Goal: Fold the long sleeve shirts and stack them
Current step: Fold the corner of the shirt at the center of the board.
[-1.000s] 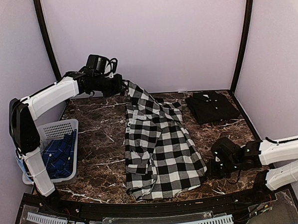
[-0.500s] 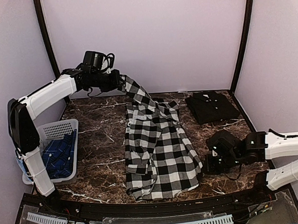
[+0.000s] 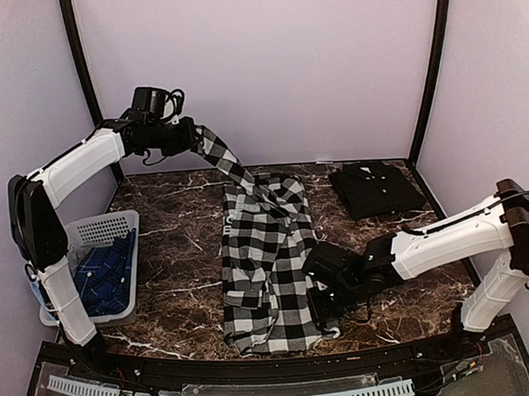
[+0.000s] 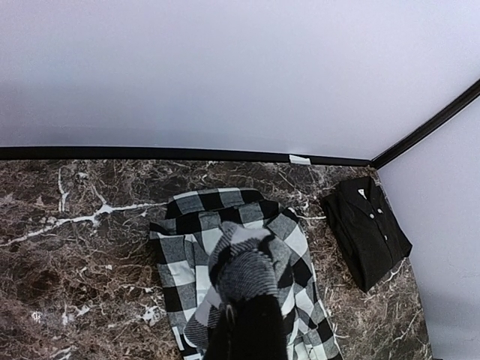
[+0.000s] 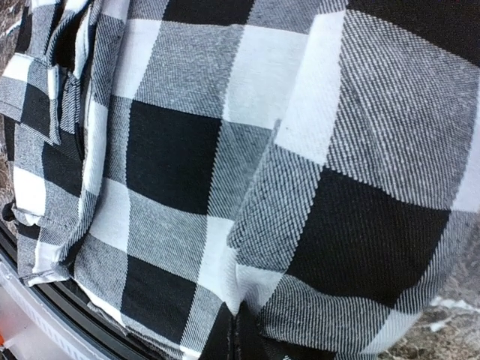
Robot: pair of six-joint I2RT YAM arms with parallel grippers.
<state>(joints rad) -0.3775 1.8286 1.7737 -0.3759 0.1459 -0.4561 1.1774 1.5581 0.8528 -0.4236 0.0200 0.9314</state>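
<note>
One black-and-white checked long sleeve shirt (image 3: 267, 251) lies on the marble tabletop (image 3: 178, 247), its long axis running 12 to 6 o'clock. White lettering at its 9 o'clock edge is too small to read. Its sleeve (image 3: 223, 160) stretches up toward 11 o'clock, pinched in the left end effector (image 3: 193, 136). The right end effector (image 3: 321, 294) is clamped on the 4 o'clock hem. One folded black shirt (image 3: 375, 189) sits at 2 o'clock. One white basket (image 3: 102, 226) at 9 o'clock holds blue cloth (image 3: 109, 273).
</note>
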